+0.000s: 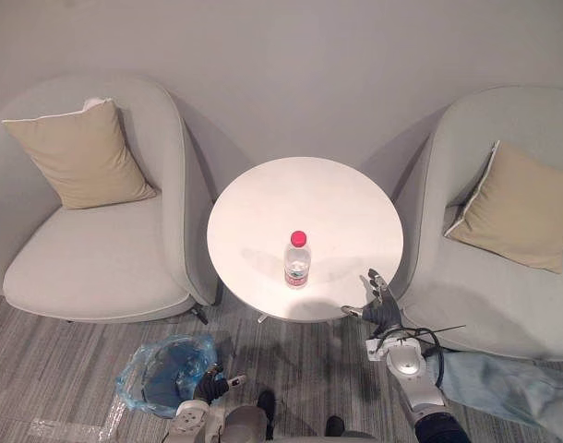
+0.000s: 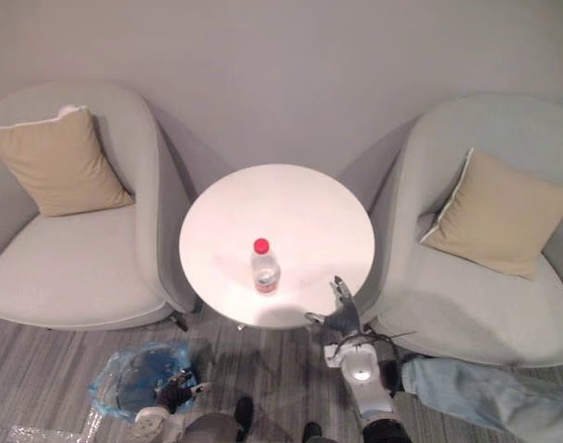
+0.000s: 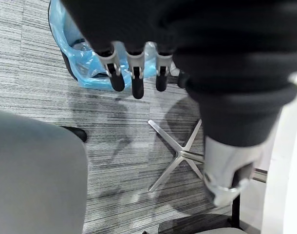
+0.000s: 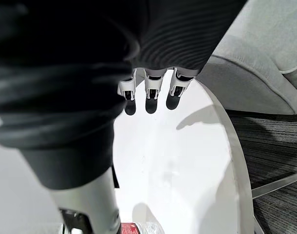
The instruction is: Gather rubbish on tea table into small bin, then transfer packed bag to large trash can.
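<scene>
A clear water bottle (image 1: pixel 297 261) with a red cap stands upright near the front of the round white tea table (image 1: pixel 305 198); its lower end (image 4: pixel 138 227) also shows in the right wrist view. My right hand (image 1: pixel 381 301) hovers open at the table's front right edge, fingers (image 4: pixel 147 97) straight over the tabletop (image 4: pixel 187 161), a short way right of the bottle. On the floor at the lower left sits the small bin lined with a blue bag (image 1: pixel 166 374). My left hand (image 1: pixel 213 378) is just right of it, open, its fingers (image 3: pixel 134 78) pointing forward.
Two pale armchairs flank the table, the left one (image 1: pixel 97 258) and the right one (image 1: pixel 503 286), each with a beige cushion. The table's metal star base (image 3: pixel 180 153) stands on the striped grey carpet. A person's jeans leg (image 1: pixel 508 388) lies at the lower right.
</scene>
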